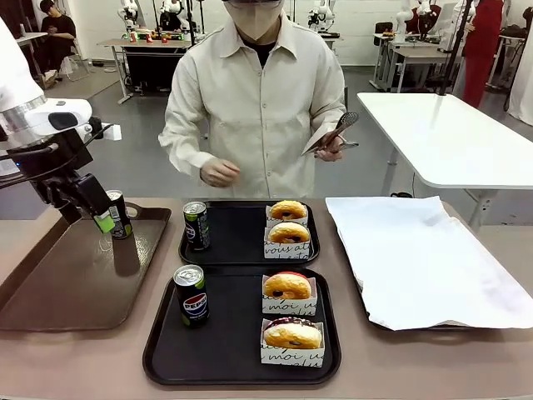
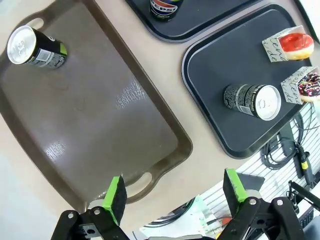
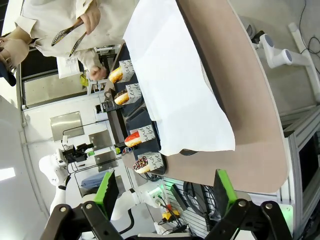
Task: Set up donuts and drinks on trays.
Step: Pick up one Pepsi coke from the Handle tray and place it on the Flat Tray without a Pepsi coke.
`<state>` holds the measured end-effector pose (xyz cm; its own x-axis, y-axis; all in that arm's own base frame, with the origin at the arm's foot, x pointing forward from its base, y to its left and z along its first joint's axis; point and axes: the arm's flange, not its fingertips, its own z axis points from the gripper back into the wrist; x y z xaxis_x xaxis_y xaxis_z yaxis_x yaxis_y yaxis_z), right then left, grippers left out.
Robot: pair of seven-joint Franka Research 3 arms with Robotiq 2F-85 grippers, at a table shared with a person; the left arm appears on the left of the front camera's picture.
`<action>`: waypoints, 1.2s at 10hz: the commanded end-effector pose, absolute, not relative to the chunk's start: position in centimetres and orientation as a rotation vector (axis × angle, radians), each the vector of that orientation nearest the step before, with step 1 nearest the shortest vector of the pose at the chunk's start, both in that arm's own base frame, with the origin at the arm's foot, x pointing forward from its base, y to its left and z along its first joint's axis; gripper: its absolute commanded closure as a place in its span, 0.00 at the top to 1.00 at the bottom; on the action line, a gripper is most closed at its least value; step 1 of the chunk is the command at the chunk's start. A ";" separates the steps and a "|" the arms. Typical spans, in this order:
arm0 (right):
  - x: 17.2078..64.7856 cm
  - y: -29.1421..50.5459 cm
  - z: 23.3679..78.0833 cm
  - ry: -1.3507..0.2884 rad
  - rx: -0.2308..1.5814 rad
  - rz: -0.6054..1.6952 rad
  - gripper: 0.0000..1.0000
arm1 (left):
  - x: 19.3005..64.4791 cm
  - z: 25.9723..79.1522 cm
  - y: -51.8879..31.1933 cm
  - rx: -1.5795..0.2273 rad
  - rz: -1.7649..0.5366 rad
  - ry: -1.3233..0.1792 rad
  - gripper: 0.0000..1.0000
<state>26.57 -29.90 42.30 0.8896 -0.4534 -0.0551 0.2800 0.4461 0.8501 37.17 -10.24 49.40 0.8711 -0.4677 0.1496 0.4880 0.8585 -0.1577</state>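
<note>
Hanging above the brown tray [image 1: 75, 275] at the desk's left end, the left gripper [image 1: 111, 223] has its green-padded fingers [image 2: 116, 196] spread wide with nothing between them; in the front view its tips sit just beside a Pepsi can [image 1: 118, 213] standing upright near the far right corner of that brown tray, though whether they touch it cannot be told; the left wrist view shows that same can apart from the pads, near a handle cut-out. The right gripper [image 3: 165, 192] is likewise spread and empty, held off the desk's right end and looking along the white-paper-lined tray [image 1: 416, 258].

Between those two sit the black trays; the near black tray [image 1: 225, 350] lies at the desk's front edge and carries one can [image 1: 191, 295] near its far left corner and two donuts in printed paper sleeves along its right side, a red-glazed one [image 1: 287, 287] toward the far edge and a chocolate-topped one [image 1: 291, 335] toward the near edge; the far black tray [image 1: 237, 242] touches or nearly touches it and holds a green-banded can [image 1: 196, 225] by its left edge and two more sleeved donuts [image 1: 288, 222] at its far right corner.

Across the desk a person stands; one hand [image 1: 333, 148] holds metal tongs [image 1: 333, 133]; the other hand [image 1: 220, 172] hangs loosely closed above the far edge.
</note>
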 end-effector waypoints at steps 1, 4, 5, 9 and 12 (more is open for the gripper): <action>26.4 -29.9 42.4 -0.178 1.013 -0.457 1.00 | 37.7 49.7 -10.5 -0.196 -0.504 -0.108 1.00; 26.4 -29.9 42.4 -0.178 1.013 -0.457 1.00 | 37.7 49.7 -10.5 -0.196 -0.504 -0.108 1.00; 26.4 -29.9 42.4 -0.178 1.013 -0.457 1.00 | 37.4 49.7 -10.3 -0.194 -0.504 -0.111 1.00; 26.4 -29.9 42.4 -0.178 1.013 -0.457 1.00 | 38.7 50.2 2.6 -0.737 -0.321 -0.188 1.00; 26.4 -29.9 42.4 -0.178 1.013 -0.457 1.00 | 36.8 48.6 9.0 -1.056 -0.238 -0.205 1.00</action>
